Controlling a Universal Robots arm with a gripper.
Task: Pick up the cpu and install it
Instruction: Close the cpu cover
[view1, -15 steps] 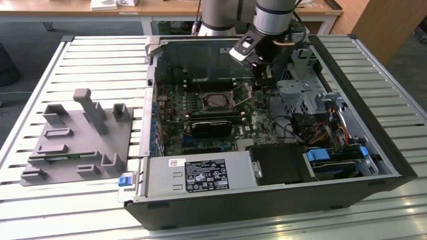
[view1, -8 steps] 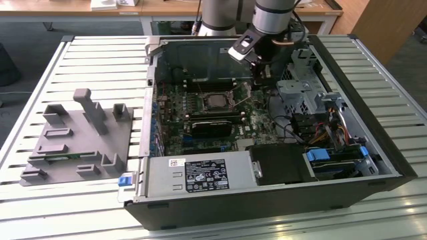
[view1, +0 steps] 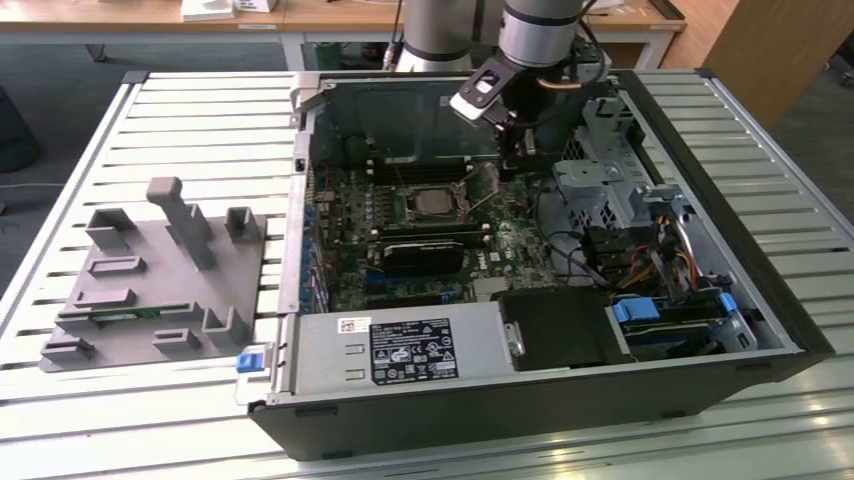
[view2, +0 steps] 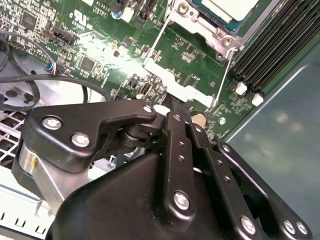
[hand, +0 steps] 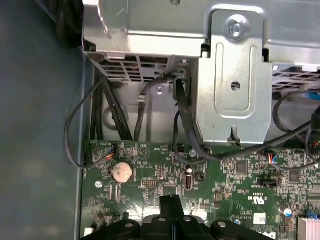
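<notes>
The cpu (view1: 430, 203), a square chip with a silver-grey top, lies in the motherboard socket (view1: 400, 212) inside the open computer case. In the second wrist view the cpu (view2: 231, 7) sits beside the socket's open metal frame (view2: 202, 31), and a wire lever (view2: 155, 42) runs from the frame toward me. My gripper (view1: 515, 163) hangs just to the exterior view's right of the socket. Its black fingers are shut together with nothing between them. In the second wrist view the gripper (view2: 176, 106) ends at the frame's silver tab (view2: 169, 81). The first wrist view shows the gripper (hand: 170, 201) low over the green board.
A metal drive cage (view1: 597, 182) and loose cables (hand: 182, 125) stand close beside the gripper. Memory slots (view2: 272, 45) run behind the socket. A coin battery (hand: 121, 172) sits on the board. The power supply (view1: 400, 350) fills the case's front. A grey fixture (view1: 147, 280) stands on the slatted table.
</notes>
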